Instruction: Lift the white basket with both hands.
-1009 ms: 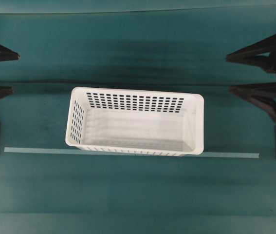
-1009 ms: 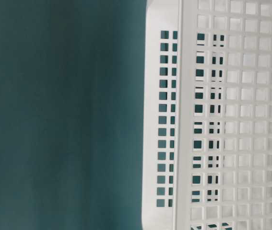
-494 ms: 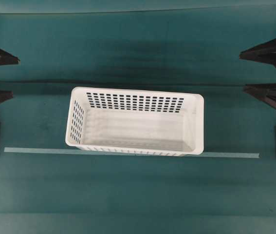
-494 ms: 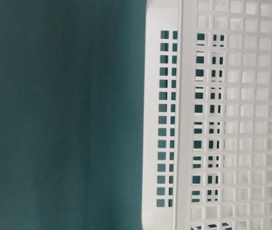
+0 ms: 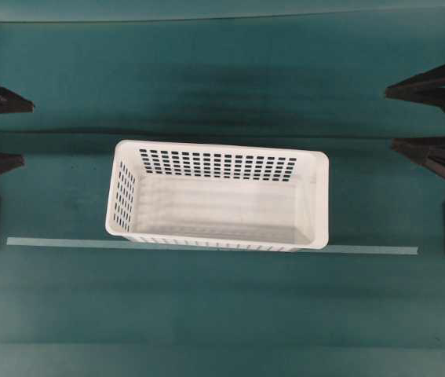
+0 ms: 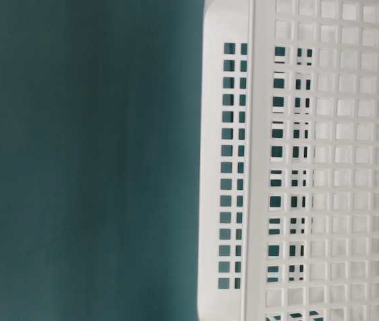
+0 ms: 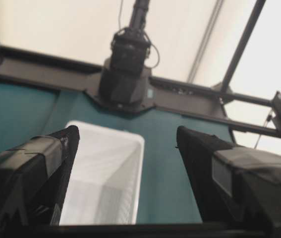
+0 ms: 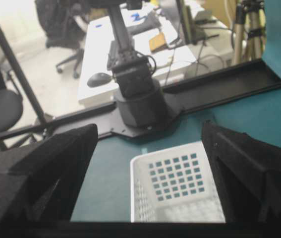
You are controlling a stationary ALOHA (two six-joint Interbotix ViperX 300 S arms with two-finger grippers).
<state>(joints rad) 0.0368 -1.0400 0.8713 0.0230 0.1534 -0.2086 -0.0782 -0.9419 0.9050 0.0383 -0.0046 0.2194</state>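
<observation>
White basket [image 5: 219,196] sits in middle of green surface [image 5: 222,314], long side across, nothing inside. Near edge rests on thin pale tape line [image 5: 363,250]. Left claw [image 5: 20,132] at left edge, fingers wide apart, holding nothing, well apart from basket. Right claw [image 5: 395,118] at right edge, fingers wide apart too, holding nothing, well apart from basket. Both claws point in at basket from each end.

White basket [image 5: 219,206] with rows of small rectangular holes, dark teal surface [image 5: 222,314], pale green strip [image 5: 57,242] across it, black lattice fingers [image 5: 410,86] at both sides
</observation>
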